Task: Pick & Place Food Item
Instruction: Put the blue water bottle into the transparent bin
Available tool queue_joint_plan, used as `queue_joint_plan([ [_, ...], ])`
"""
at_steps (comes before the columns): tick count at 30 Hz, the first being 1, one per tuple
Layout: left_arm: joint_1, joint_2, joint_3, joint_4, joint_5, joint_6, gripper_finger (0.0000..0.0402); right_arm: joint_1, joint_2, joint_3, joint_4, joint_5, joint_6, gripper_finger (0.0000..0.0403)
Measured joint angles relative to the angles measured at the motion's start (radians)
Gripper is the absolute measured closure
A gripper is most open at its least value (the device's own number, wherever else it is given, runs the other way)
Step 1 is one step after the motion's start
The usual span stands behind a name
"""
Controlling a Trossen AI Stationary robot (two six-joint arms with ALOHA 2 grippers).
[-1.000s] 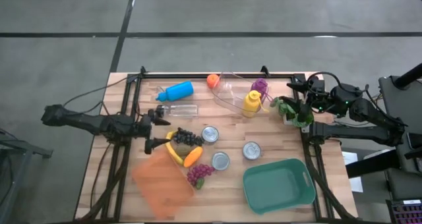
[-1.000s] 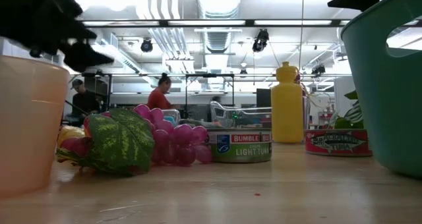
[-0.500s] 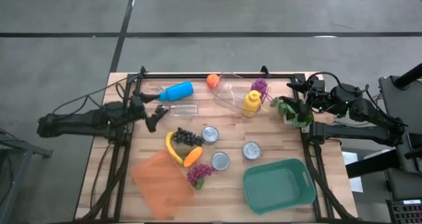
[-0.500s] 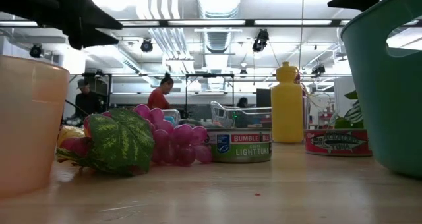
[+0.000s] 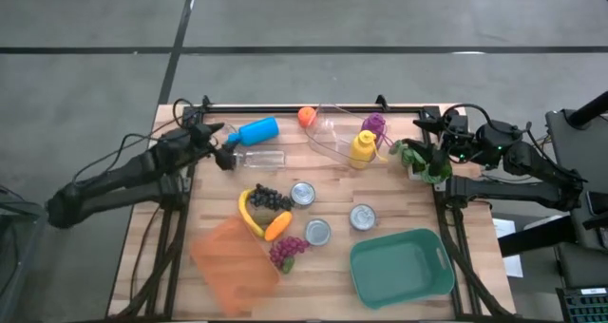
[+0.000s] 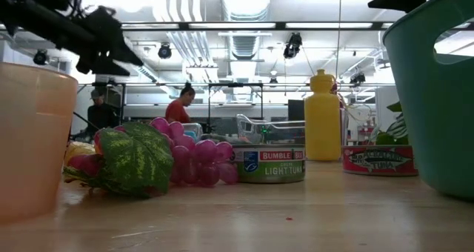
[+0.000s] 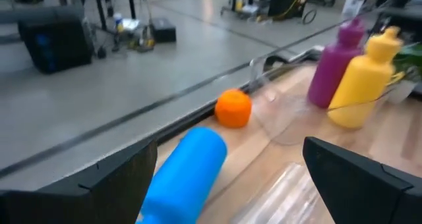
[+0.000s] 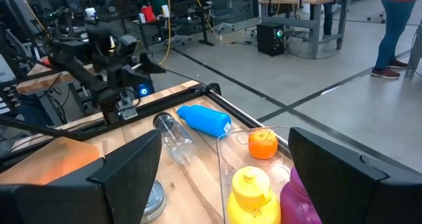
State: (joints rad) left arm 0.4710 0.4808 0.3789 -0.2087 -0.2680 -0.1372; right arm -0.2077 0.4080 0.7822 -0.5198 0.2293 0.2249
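Your left end effector (image 5: 226,155) is hanging at the table's rear left, jaws standing wide with nothing between them. Directly in front of it the blue bottle (image 7: 188,170) is lying on its side, its long axis running roughly parallel to the rear rail, and the clear bottle (image 5: 258,159) is lying just beside it. Neither is food. The nearest food in that line is the orange (image 7: 233,109), sitting past the blue bottle's far end against the rear rail, next to the clear tray (image 5: 334,133). I judge that as the likeliest target for this arm, though I cannot tell for sure.

The banana (image 5: 248,215), dark grapes (image 5: 270,199) and mango (image 5: 278,226) are lying in a cluster toward the front of the table from that end effector, the banana's long axis running roughly front to back. You would be swinging round to reach those, so the orange is asking less of you.

Your right end effector (image 5: 432,152) is waiting at the right edge, jaws apart, hovering over some green leaves (image 5: 420,161); I cannot tell whether it is touching them. It is well apart from the orange, so the left arm is the nearer one.

The wooden table (image 5: 380,190) is crowded: tins (image 5: 303,194), a yellow bottle (image 5: 363,149), a teal bin (image 5: 401,266) at the front right. Beyond it, people are standing at benches (image 6: 180,107).
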Motion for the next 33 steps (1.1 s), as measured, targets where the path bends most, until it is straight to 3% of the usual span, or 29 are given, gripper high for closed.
queue_joint_plan([
  [4, 0.093, 0.034, -0.022, -0.009, 0.068, -0.038, 0.0018, 0.0, 0.0, 0.0, 0.0, 0.0, 0.0, 0.0074],
  [11, 0.216, 0.039, -0.065, 0.048, 0.094, -0.003, 0.0019, 0.0, 0.0, 0.0, 0.0, 0.0, 0.0, 0.0074],
  [20, 0.341, 0.041, -0.191, 0.242, 0.277, -0.038, 0.0019, 0.0, 0.0, 0.0, 0.0, 0.0, 0.0, 0.0074],
  [27, 0.451, 0.055, -0.168, 0.252, 0.392, -0.019, 0.0019, 0.0, 0.0, 0.0, 0.0, 0.0, 0.0, 0.0074],
  [33, 0.534, 0.179, -0.139, 0.244, 0.568, -0.023, 0.0019, 0.0, 0.0, 0.0, 0.0, 0.0, 0.0, 0.0074],
])
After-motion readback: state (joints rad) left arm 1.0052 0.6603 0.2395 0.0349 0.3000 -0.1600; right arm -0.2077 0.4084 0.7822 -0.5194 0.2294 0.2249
